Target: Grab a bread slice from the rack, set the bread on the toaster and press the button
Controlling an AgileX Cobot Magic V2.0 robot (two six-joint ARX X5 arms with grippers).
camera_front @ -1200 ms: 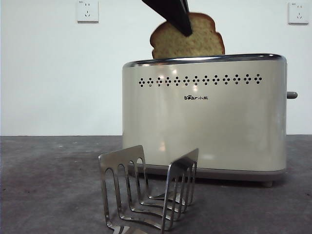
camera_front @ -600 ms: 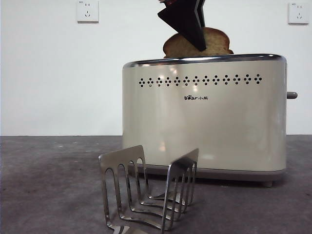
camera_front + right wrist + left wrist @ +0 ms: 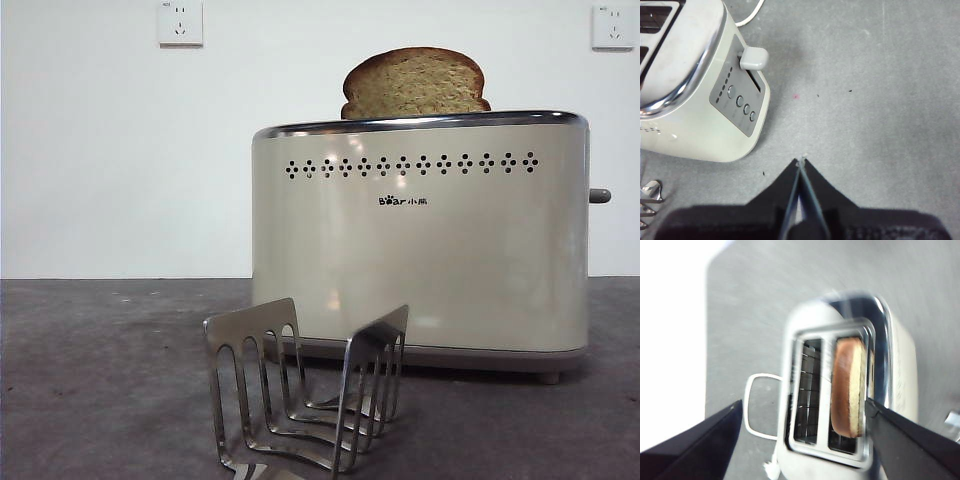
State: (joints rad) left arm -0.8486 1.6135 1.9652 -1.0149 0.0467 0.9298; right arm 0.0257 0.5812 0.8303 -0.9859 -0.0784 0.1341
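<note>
The slice of bread (image 3: 415, 84) stands upright in a slot of the cream toaster (image 3: 420, 240), its domed top above the chrome rim. In the left wrist view the bread (image 3: 847, 387) sits in one slot of the toaster (image 3: 902, 365), the other slot bare. My left gripper (image 3: 802, 412) is open above the toaster, jaws wide apart, holding nothing. My right gripper (image 3: 801, 162) is shut and empty, above the table beside the toaster's narrow end (image 3: 737, 102), a short way from the grey lever button (image 3: 754, 58). The button also shows in the front view (image 3: 599, 195). The steel rack (image 3: 305, 395) stands empty in front.
A white cord (image 3: 757, 405) loops on the grey table behind the toaster. Round control knobs (image 3: 741, 103) sit below the lever on the narrow end. Two wall sockets (image 3: 180, 22) are on the white wall behind.
The left gripper lowered the bread into the toaster slot, let go and rose out of the front view. The bread now stands free in the slot.
</note>
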